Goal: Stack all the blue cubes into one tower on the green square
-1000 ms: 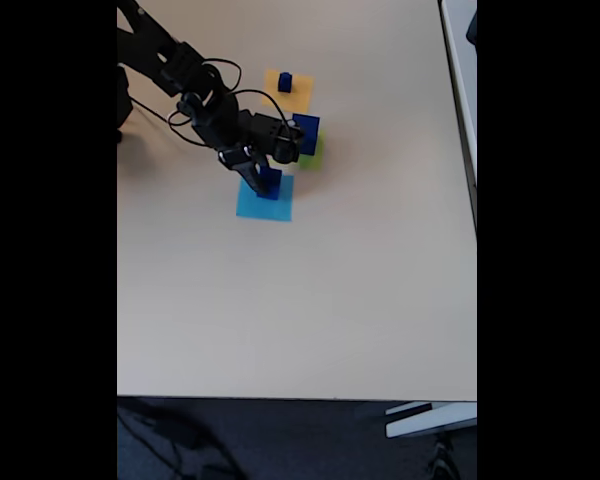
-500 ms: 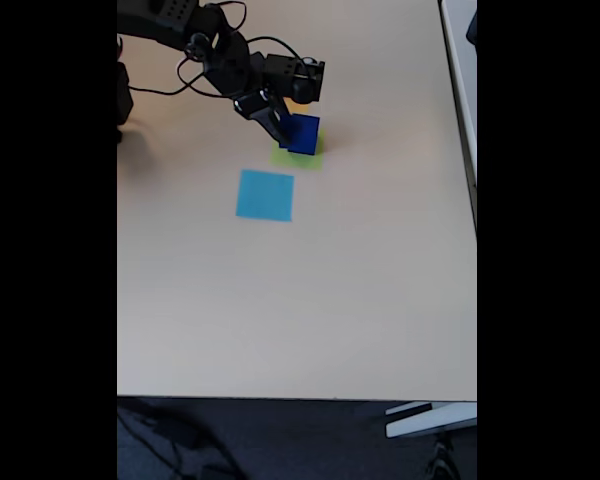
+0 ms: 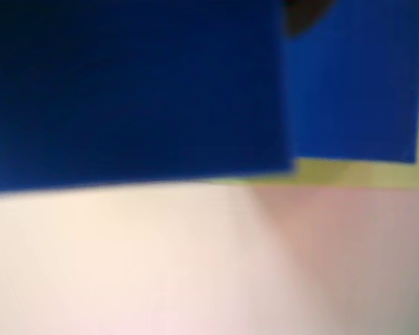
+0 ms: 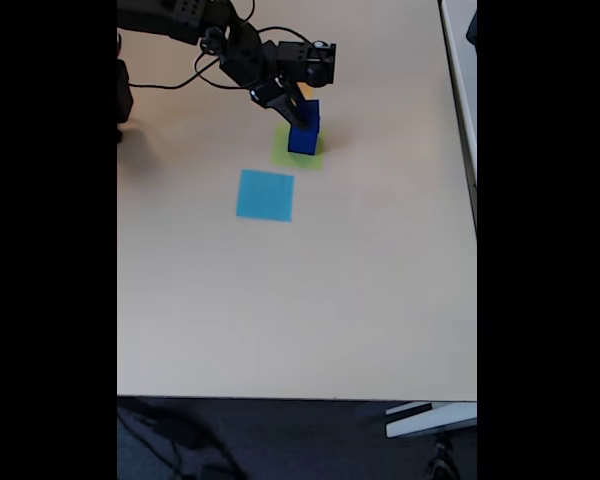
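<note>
Fixed view shows the gripper closed on a medium blue cube above the large blue cube on the green square; release remains, further cubes unseen.

The tool has carried the smaller blue cube from the light-blue square to above the larger cube.

In the wrist view the blue cubes are blurred and cut off by the top edge.
</note>
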Tool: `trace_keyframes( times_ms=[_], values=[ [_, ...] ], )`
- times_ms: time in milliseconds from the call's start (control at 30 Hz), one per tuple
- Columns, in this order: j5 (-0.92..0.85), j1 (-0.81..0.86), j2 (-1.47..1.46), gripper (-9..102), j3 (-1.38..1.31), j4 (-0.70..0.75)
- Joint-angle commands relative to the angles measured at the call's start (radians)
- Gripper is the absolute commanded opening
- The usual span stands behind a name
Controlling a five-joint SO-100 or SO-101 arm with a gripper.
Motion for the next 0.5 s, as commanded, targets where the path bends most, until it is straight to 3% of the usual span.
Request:
trace_keyframes(
  times_ms=[0, 467],
  values=[
    [0.023, -0.012, -0.003, 2, -0.072, -0.029],
    [0.058, -0.040, -0.074, 1, -0.064, -0.026]
  ],
)
